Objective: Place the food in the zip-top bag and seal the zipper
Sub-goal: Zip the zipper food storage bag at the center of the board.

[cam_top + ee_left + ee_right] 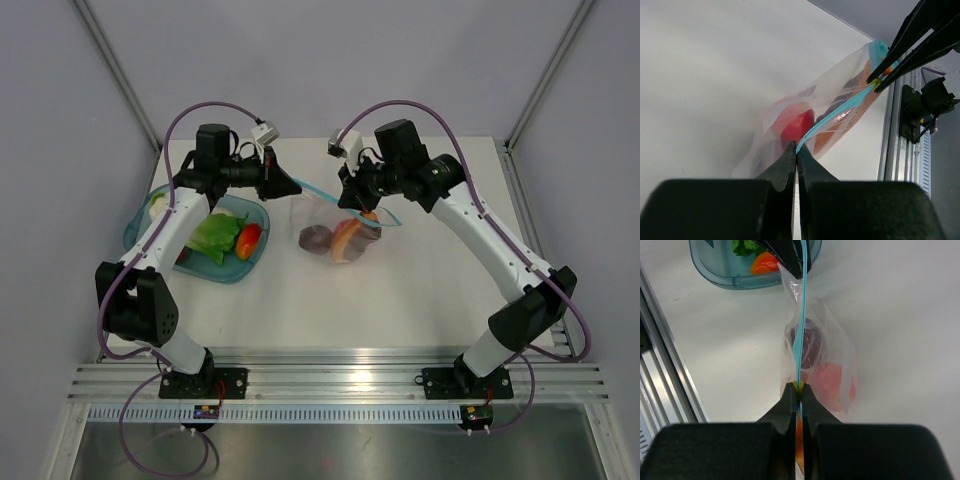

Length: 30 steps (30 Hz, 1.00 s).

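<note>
The clear zip-top bag (335, 232) hangs between my two grippers above the table. It holds food: a red round piece (796, 125), an orange piece (840, 117) and a dark purple piece (807, 347). The teal-blue zipper (840, 111) runs taut between the grippers. My left gripper (797, 148) is shut on one end of the zipper (801, 315). My right gripper (799, 388) is shut on the small yellow slider (799, 385) on the zipper. The right gripper's fingers (900, 47) show in the left wrist view, pinching that slider (874, 83).
A teal translucent bowl (140, 225) stands at the left with green lettuce (212, 238) and a red-orange piece (247, 240) in it. It also shows in the right wrist view (720, 276). An aluminium rail (340, 380) runs along the near table edge.
</note>
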Each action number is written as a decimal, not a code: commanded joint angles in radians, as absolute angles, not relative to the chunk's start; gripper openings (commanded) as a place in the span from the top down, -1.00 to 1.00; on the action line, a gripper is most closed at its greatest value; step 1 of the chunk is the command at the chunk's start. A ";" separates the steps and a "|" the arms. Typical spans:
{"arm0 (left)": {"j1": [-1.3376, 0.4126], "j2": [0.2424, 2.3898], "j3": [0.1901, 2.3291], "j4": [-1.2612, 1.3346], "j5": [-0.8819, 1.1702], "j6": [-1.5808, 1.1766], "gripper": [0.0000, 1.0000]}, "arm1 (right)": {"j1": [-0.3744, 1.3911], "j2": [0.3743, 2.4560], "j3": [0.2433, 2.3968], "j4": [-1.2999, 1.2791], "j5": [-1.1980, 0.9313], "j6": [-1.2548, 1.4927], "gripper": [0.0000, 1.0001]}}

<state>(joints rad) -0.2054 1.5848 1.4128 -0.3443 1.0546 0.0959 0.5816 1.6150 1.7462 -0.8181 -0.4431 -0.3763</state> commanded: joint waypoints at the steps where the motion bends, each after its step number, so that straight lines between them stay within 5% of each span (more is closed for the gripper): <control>1: -0.166 1.546 1.466 -0.282 1.005 0.104 1.00 | 0.575 1.534 1.792 -0.926 -0.382 -0.361 1.00; 16: -0.226 1.605 1.468 -0.253 1.002 0.063 1.00 | 0.583 1.565 1.792 -0.997 -0.331 -0.301 1.00; 30: -0.242 1.614 1.496 -0.268 1.040 0.034 1.00 | 0.584 1.511 1.687 -0.778 -0.474 -0.261 1.00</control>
<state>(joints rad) -0.2340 1.6188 1.4517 -0.3130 1.0458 0.0460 0.5819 1.5661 1.6955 -0.8722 -0.4072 -0.3004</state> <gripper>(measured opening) 0.002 0.030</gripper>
